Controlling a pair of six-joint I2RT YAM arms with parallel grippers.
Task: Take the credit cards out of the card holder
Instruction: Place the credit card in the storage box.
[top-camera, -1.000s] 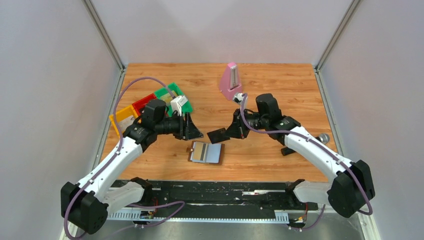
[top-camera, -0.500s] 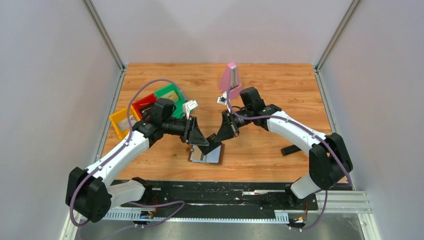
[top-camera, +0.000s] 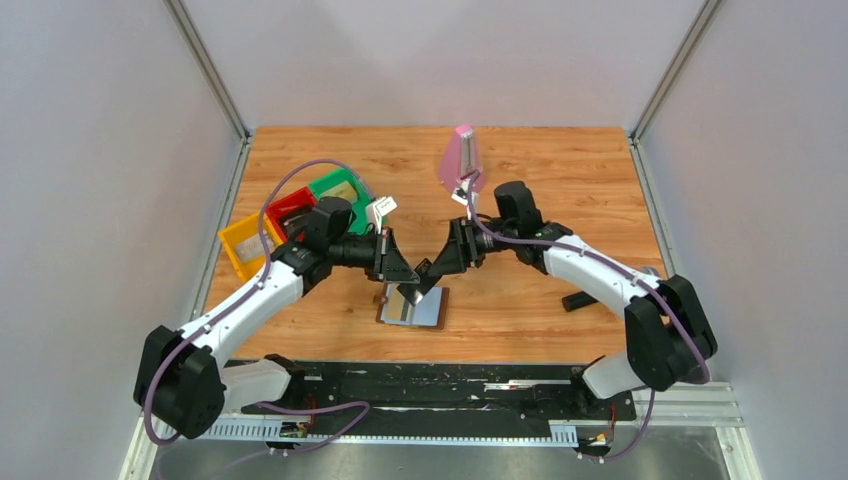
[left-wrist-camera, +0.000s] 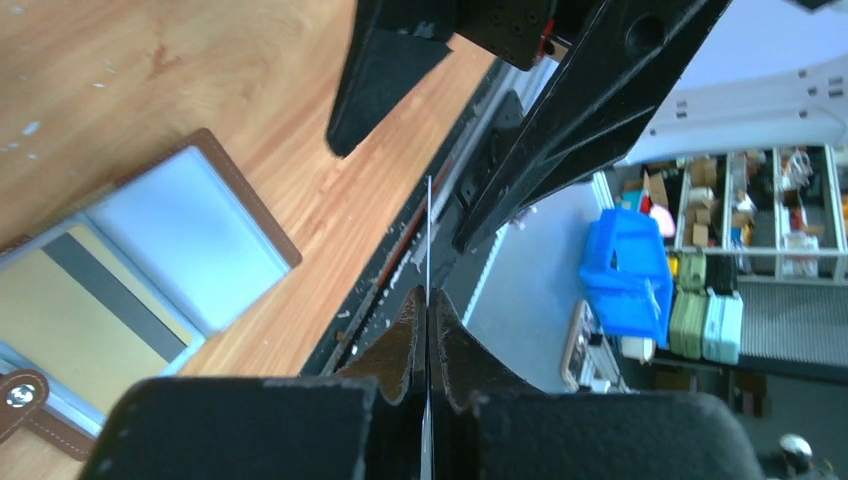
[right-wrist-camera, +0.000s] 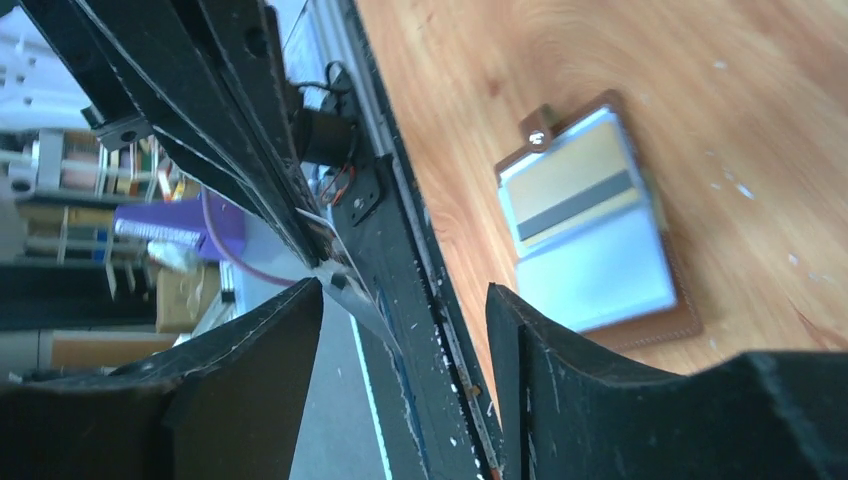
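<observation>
The dark card (left-wrist-camera: 428, 240) has just changed hands. The left gripper (left-wrist-camera: 428, 300) now pinches it edge-on, and the right gripper (right-wrist-camera: 405, 290) has let go, fingers spread. Both hang above the card holder (top-camera: 420, 312), which lies open by the middle of the table's (top-camera: 560, 180) near edge with a gold card (left-wrist-camera: 90, 330) still inside, so the task is unfinished. Trays (top-camera: 290, 205) sit by the left edge and a metronome (top-camera: 462, 160) by the far edge. The right gripper is clear of the left one's way out.

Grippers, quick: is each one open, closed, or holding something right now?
Left gripper: closed on a card, seen edge-on.
Right gripper: open, gripping nothing.
</observation>
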